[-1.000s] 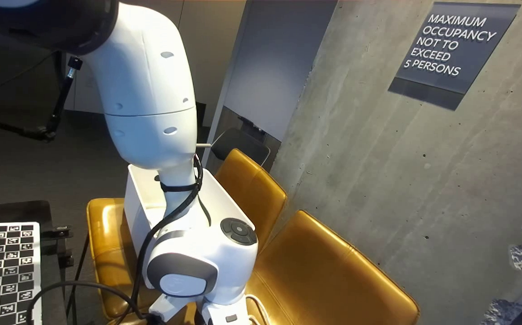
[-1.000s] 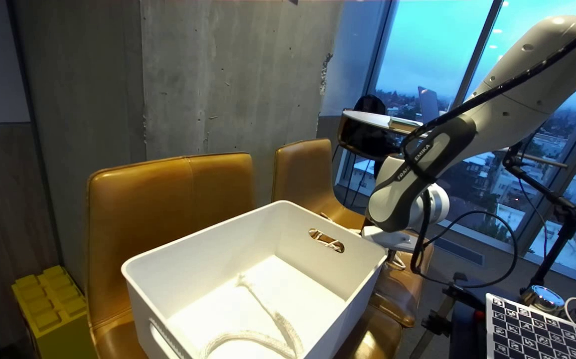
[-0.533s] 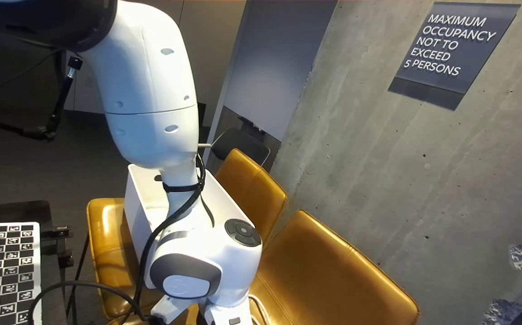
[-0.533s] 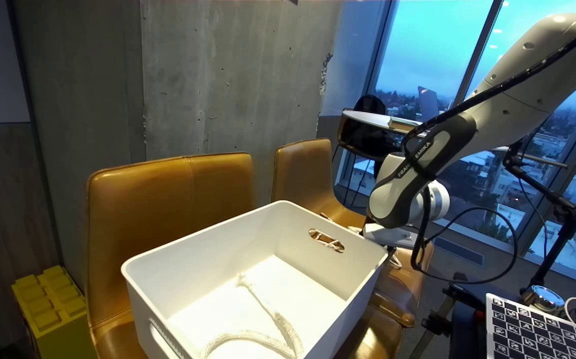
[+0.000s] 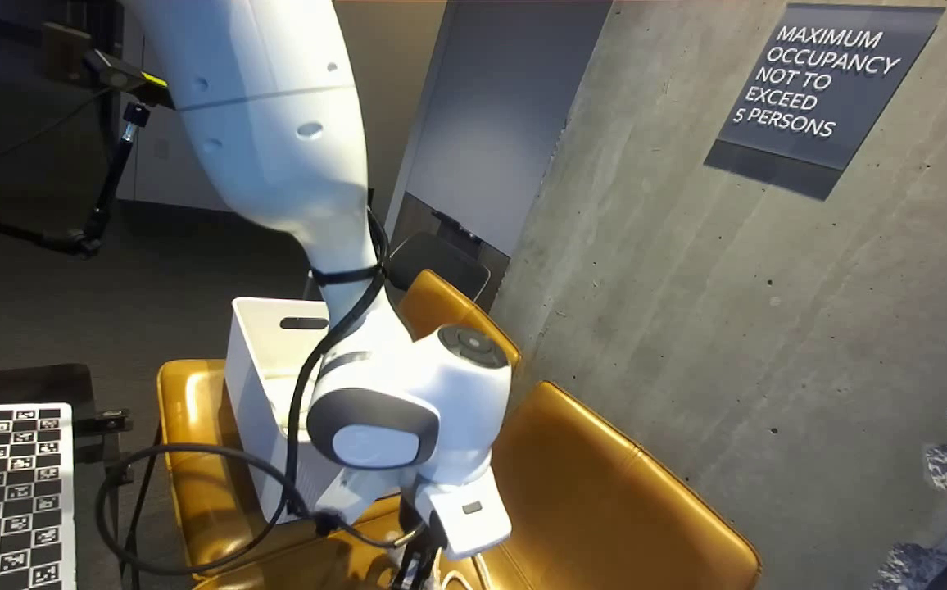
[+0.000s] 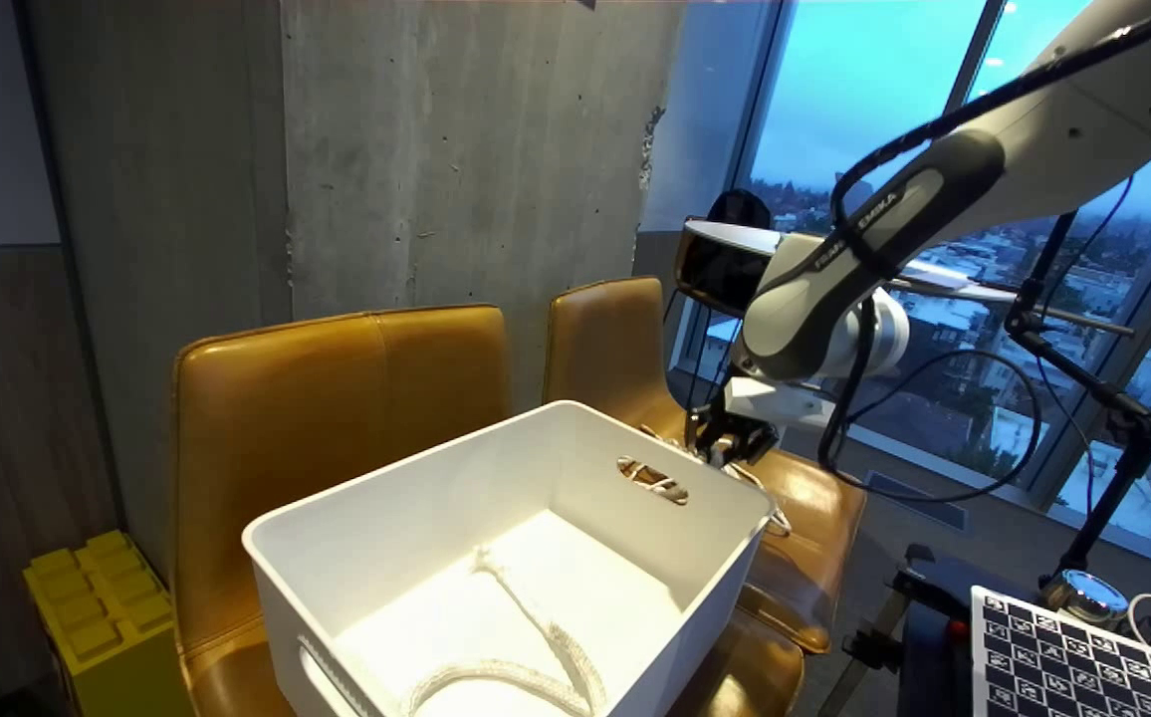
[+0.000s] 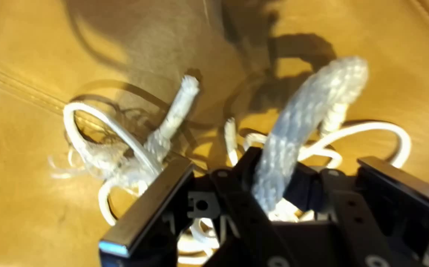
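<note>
Tan chair point(image 7: 21, 215) is spreading underneath. White bin point(image 6: 436, 528) is standing close by. Claw point(image 7: 277, 170) is hanging over the chair, gripping a thick pale rope point(image 7: 300, 111), its bent end sticking out. Thin white cords point(image 7: 118, 163) are lying tangled below.

The arm point(image 5: 277, 156) is white, with black cable point(image 5: 293, 426).

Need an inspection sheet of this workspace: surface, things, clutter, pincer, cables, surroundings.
Surface: tan seat, seamed, partly shadowed.
Things: thick rope in the pincer; second rope inside the white bin.
Clutter: thin cords, some strands frayed, on the seat; checkered board off to one side.
Pincer: closed on the thick rope, above the seat.
Cables: black cable tied to the arm.
Surroundings: concrete wall, windows, occupancy sign, yellow box.
</note>
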Controlling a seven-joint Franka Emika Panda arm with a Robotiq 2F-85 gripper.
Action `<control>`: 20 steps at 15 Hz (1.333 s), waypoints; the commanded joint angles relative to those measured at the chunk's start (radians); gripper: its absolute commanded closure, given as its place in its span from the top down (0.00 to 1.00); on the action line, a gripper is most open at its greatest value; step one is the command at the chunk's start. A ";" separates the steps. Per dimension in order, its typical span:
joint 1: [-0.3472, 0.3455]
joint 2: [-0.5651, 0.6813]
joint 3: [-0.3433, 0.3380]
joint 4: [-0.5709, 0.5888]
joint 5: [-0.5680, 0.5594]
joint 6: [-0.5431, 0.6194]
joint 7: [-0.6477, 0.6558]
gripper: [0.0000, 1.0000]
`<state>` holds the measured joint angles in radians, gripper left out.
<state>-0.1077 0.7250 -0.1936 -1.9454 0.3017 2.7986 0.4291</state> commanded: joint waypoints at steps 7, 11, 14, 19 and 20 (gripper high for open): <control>0.072 -0.446 0.050 -0.066 -0.051 -0.112 -0.070 0.02; 0.115 -0.586 0.079 -0.016 -0.096 -0.226 -0.025 0.02; 0.137 -0.657 0.117 0.051 -0.135 -0.325 0.029 0.02; 0.153 -0.691 0.185 0.134 -0.133 -0.410 0.046 0.02; 0.156 -0.689 0.195 0.146 -0.131 -0.422 0.044 0.02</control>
<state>0.0415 0.0333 -0.0245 -1.8477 0.1771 2.4265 0.4553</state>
